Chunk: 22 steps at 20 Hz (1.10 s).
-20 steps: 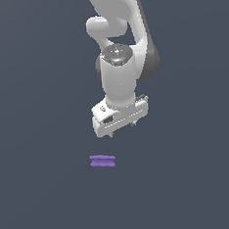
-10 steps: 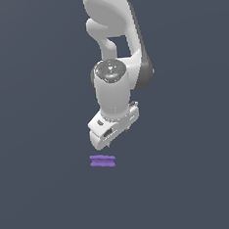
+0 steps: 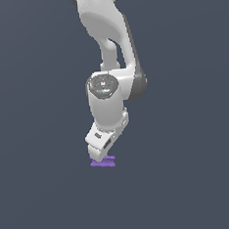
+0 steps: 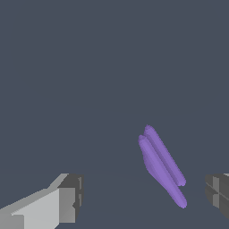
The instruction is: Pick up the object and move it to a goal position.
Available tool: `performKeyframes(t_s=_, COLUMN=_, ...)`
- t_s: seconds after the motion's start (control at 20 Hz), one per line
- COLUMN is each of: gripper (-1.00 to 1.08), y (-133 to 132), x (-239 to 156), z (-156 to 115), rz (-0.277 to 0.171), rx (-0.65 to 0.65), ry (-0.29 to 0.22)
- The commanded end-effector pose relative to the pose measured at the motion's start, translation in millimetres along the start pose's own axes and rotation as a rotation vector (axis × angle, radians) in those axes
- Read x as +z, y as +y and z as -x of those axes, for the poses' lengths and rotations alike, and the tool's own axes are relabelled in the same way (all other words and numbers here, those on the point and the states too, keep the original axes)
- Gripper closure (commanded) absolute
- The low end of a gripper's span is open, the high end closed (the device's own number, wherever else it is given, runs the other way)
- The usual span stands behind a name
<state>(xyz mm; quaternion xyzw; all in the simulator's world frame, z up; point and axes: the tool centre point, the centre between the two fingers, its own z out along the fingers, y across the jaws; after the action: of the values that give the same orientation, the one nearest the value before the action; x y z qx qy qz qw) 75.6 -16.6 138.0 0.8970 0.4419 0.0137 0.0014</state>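
The object is a small flat purple piece [image 3: 104, 161] with a groove along its side, lying on the grey floor. In the exterior view my gripper [image 3: 101, 150] hangs just above it and hides its upper part. In the wrist view the purple piece [image 4: 162, 166] lies slanted between my two fingertips [image 4: 67, 199], nearer the dark one at the picture's edge [image 4: 218, 191]. The jaws stand wide apart with nothing held. The gripper midpoint in the wrist view [image 4: 145, 197] is just beside the piece.
The white arm [image 3: 109, 63] rises above the gripper. The plain dark grey floor [image 3: 191, 178] lies all around, with no other objects or edges in view.
The arm has come down and toward the exterior view's left, and the hand has turned. The gripper now sits right over the purple piece, which has not moved.
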Motion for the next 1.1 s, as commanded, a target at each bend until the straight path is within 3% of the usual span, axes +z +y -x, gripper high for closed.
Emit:
performKeyframes(t_s=0.0, gripper=-0.92, y=6.0, x=6.8, z=2.7, rz=-0.001, rx=-0.063, ry=-0.003)
performKeyframes(t_s=0.65, gripper=-0.92, y=34.6, x=42.3, z=19.5, rz=-0.012, rx=-0.375, ry=-0.015)
performKeyframes(t_s=1.05, gripper=-0.92, y=45.7, x=57.3, z=27.7, rz=-0.018, rx=-0.502, ry=-0.018)
